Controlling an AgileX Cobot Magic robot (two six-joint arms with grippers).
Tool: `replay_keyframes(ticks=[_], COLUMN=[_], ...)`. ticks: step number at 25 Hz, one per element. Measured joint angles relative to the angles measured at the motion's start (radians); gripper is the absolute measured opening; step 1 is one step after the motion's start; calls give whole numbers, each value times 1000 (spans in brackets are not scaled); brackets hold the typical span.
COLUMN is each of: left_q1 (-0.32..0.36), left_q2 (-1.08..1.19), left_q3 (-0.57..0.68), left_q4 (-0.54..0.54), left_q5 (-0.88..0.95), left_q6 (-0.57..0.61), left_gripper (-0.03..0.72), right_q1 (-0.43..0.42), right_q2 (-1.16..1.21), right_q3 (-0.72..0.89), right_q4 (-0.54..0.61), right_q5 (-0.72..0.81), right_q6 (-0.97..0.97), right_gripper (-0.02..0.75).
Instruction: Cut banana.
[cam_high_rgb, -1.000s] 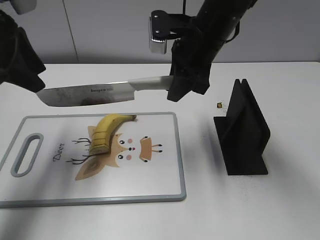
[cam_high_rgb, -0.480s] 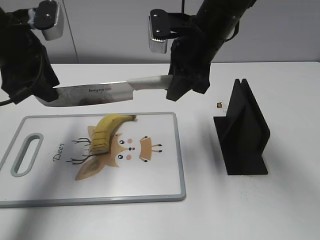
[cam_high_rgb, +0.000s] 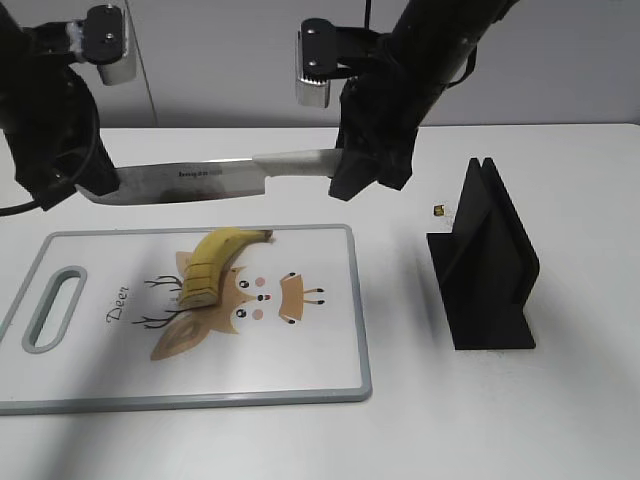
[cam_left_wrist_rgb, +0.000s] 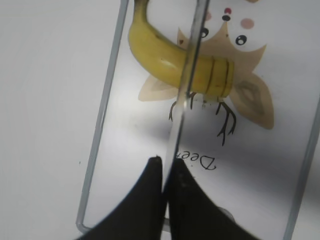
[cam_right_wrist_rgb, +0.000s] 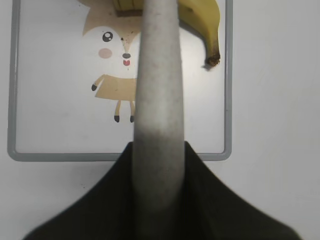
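Evidently the knife (cam_high_rgb: 215, 181) hung level above the cutting board (cam_high_rgb: 330, 385), carried from both ends: the right end effector (cam_high_rgb: 345, 165) was clamped on its pale handle (cam_right_wrist_rgb: 156, 100), while the left end effector (cam_high_rgb: 95, 185) pinched the blade tip, its fingers (cam_left_wrist_rgb: 150, 195) pressed together on the thin steel, likely to steady the blade. The banana (cam_high_rgb: 215, 262) lay below on the board's deer drawing (cam_high_rgb: 245, 305), stem toward the far edge, thick end already scored into slices. On the white bench (cam_high_rgb: 520, 420), a black knife stand (cam_high_rgb: 485, 265) waited well to the right, probably the knife's resting place.
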Motion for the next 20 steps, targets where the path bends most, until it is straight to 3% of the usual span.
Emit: replay_keyframes(ticks=[13,20], left_q1=[-32,-32], left_q2=[8,63], left_q3=[160,171], left_q4=[7,5], left_q5=[-175,-239], left_q6=[-37,-37], left_gripper=[1,2], right_q1=[14,15], right_q2=[14,38], right_q3=[120,123], right_q4=[-39,-41], right_q5=[-105,-152], right_q6=[40,37], right_gripper=[162,162])
